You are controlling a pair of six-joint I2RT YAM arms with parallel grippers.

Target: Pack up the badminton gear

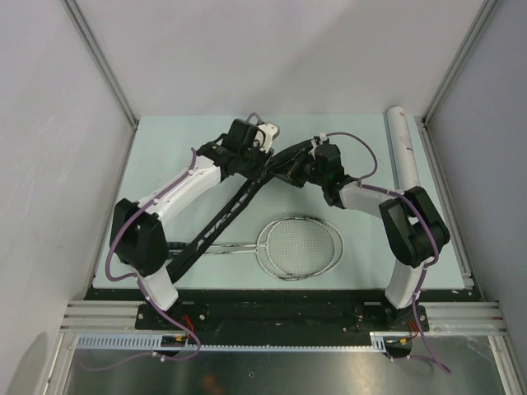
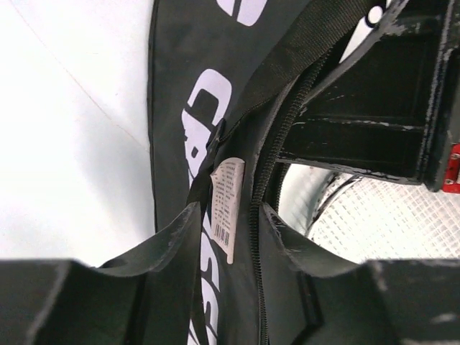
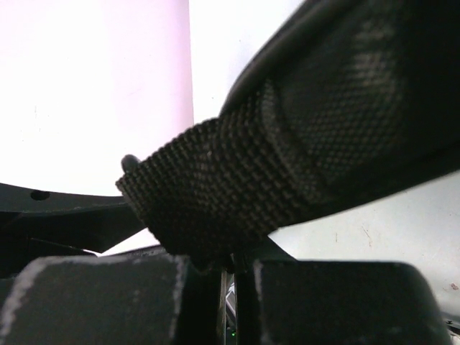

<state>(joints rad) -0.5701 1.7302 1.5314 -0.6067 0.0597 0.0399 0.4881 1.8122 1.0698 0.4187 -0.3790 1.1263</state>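
The long black racket bag (image 1: 216,224) runs diagonally from the near left up to the table's middle, its top end lifted. My left gripper (image 1: 265,167) is partly open around the bag's edge by the zipper; in the left wrist view (image 2: 230,230) the white lettering and a paper tag (image 2: 228,201) show between the fingers. My right gripper (image 1: 290,164) is shut on the bag's woven black strap (image 3: 215,194). Two silver-white rackets lie flat beside the bag, their strings also showing in the left wrist view (image 2: 381,219). A white tube (image 1: 406,156) lies at the right edge. No shuttlecocks show.
The pale green table mat (image 1: 346,132) is bounded by grey walls on three sides and a metal rail (image 1: 280,317) at the near edge. The tube lies along the right wall. Both arms meet over the middle of the table.
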